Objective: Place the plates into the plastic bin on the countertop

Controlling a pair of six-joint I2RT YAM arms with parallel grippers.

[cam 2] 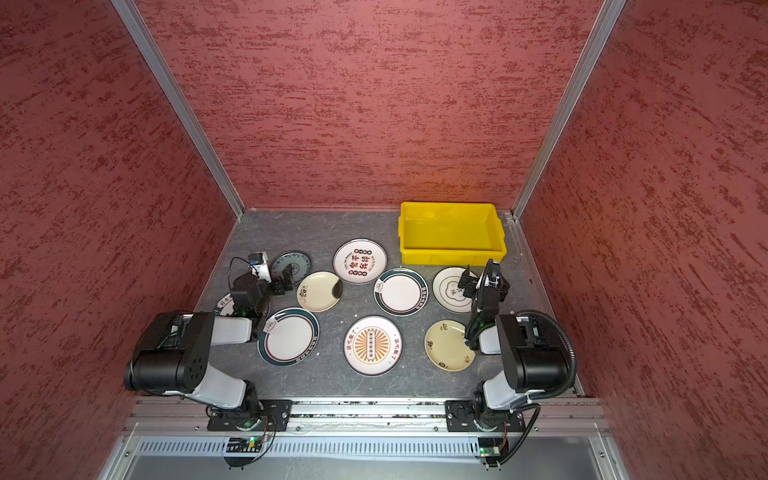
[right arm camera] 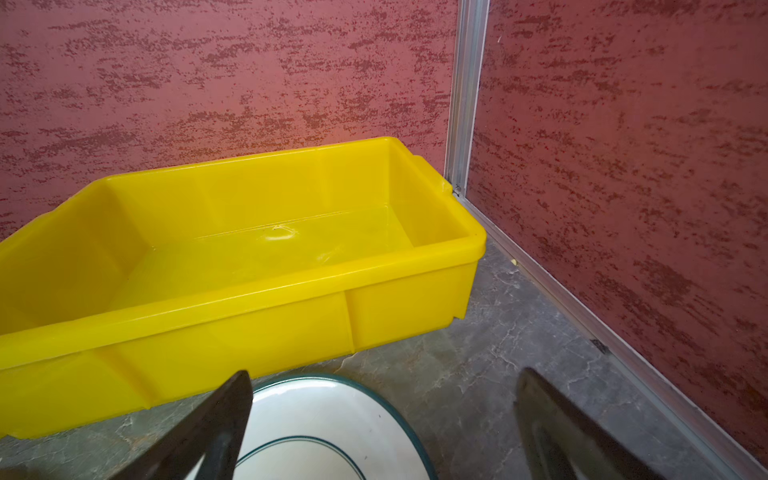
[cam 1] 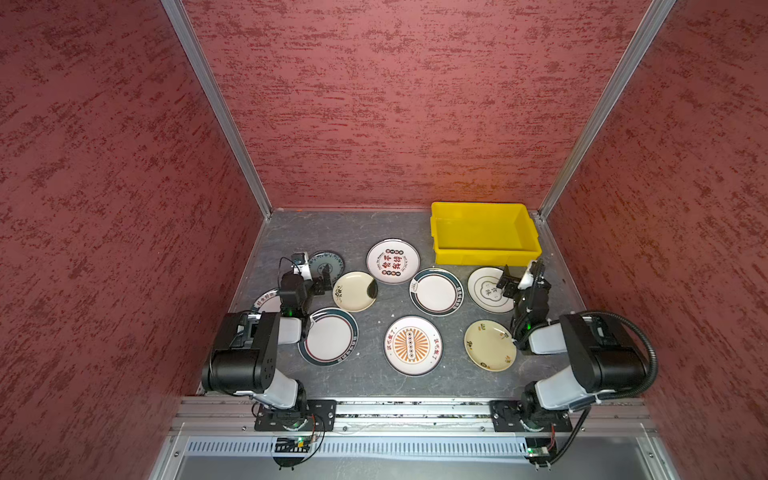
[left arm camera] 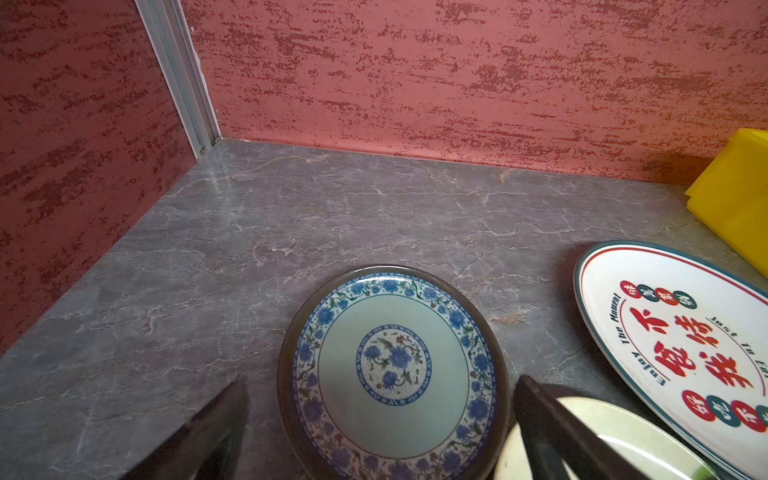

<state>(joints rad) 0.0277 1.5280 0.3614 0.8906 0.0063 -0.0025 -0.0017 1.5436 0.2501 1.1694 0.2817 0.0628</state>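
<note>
Fingers (right arm camera: pixel 226 411) spread; bin (cam 1: pixel 486 255) long axis along back wall (cam 1: pixel 395 104).

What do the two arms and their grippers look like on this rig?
Left arm and right arm match: blocky black joint housings, white links, black base plates, a green light near each wrist. The right one carries a thick black corrugated hose; the left has a thin looped wire. The fingers of left gripper and right gripper are dark, flat, tapered.
</note>
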